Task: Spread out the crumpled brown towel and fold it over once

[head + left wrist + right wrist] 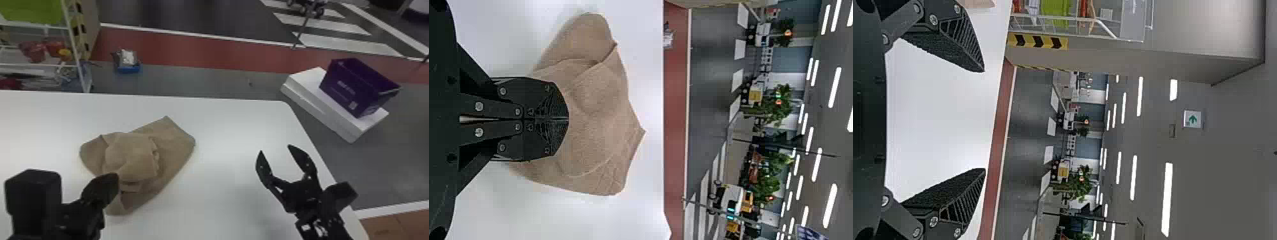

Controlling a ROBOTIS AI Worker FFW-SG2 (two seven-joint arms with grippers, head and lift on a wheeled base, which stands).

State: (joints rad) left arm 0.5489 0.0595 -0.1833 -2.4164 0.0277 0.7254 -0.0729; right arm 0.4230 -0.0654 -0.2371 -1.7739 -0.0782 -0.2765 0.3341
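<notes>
Brown towel (pixel 174 143) lies crumpled on the table (pixel 236 127).

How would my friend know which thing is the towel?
Find the white table. On it, toward the robot's left, lies the towel: a crumpled heap with a flatter part poking out rightward. It's wrinkly and brown, while the left hand and right hand are black.
</notes>
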